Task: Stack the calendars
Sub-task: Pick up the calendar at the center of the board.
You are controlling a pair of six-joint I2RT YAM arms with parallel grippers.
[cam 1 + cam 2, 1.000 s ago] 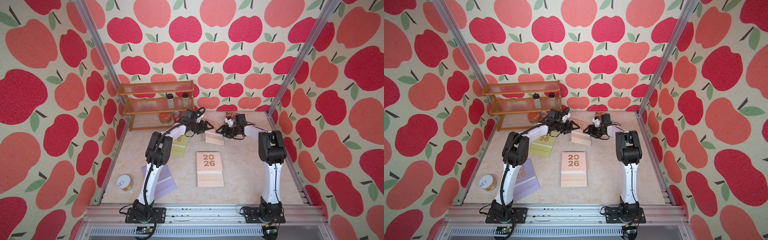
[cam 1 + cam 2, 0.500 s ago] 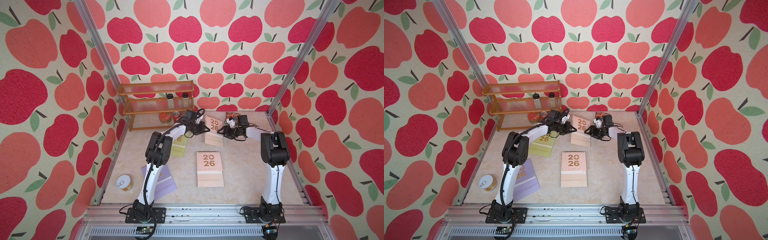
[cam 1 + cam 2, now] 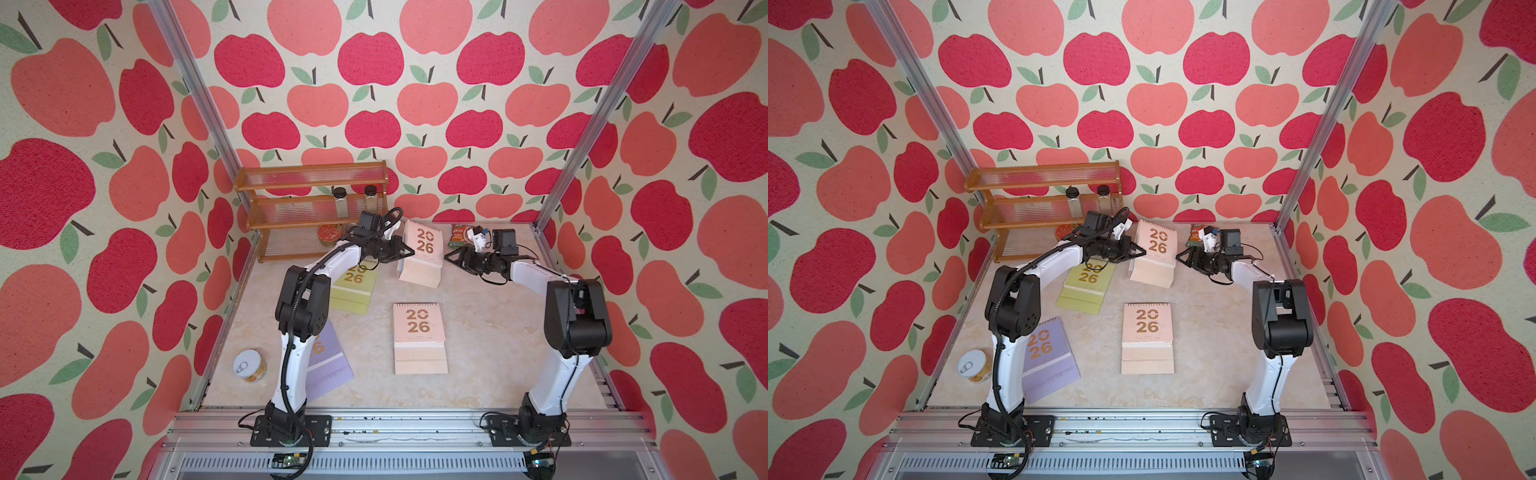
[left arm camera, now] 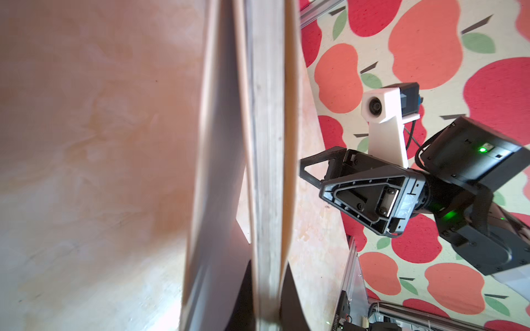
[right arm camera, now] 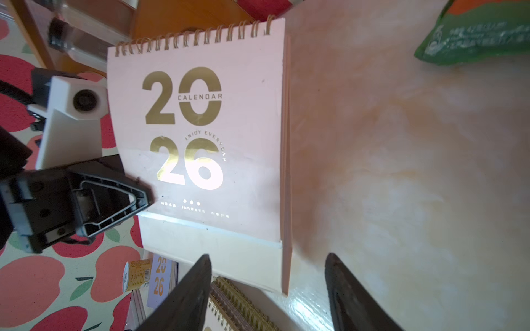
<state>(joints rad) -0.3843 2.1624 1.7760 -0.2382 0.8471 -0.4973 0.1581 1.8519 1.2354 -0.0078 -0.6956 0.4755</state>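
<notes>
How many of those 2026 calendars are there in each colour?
Peach-pink: 2 (back calendar, middle calendar)
Yellow-green: 1 (yellow-green calendar)
Lilac: 1 (lilac calendar)
Total: 4 in view; whether more lie hidden underneath cannot be told.

- Upper left of the table [image 3: 498, 332] in a top view, in the back corner: rack [image 3: 311, 208] — pair of jars [image 3: 340, 203] on its middle shelf, tin [image 3: 330, 232] on the shelf below.
- Just right of the rack, above frame centre: far calendar [image 3: 422, 253], propped up, left gripper [image 3: 407, 252] at its left edge.
- Right of that, apart from it: right gripper [image 3: 451, 257]; behind this, by the back wall, packet [image 3: 459, 235].
- Below and left of the far calendar, partly under the left arm: left calendar [image 3: 353, 291].
- Frame centre, flat on the table: middle calendar [image 3: 419, 332].
- Lower left, partly behind the left arm: near calendar [image 3: 332, 365] — can [image 3: 249, 365] to its left.
</notes>
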